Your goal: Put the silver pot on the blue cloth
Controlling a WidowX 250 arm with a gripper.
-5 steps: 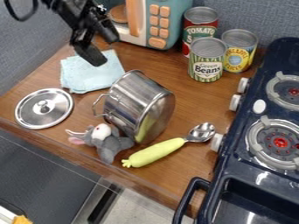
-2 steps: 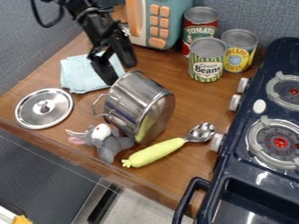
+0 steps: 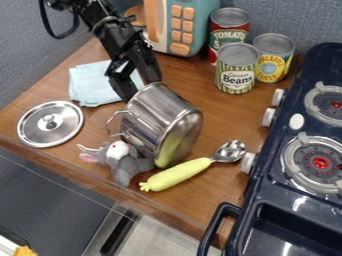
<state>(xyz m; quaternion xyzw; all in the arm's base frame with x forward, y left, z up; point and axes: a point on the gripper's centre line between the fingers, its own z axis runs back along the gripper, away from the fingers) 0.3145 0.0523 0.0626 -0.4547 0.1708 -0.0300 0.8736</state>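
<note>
Spread, the tool [image 3: 140, 91] is at the upper edge of the silver pot [image 3: 155, 116], tipped on the worktop [image 3: 217, 117] beside the blue cloth [image 3: 90, 85]; a downward push could roll it against the plush toy [image 3: 125, 165].

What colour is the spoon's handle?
Yellow-green, on the spoon handle; shows best in the camera view.

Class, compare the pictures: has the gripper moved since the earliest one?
Yes. Judged against the blue cloth, the gripper has moved down and right in the view, from near the cloth's upper edge to the silver pot's upper end.
</note>
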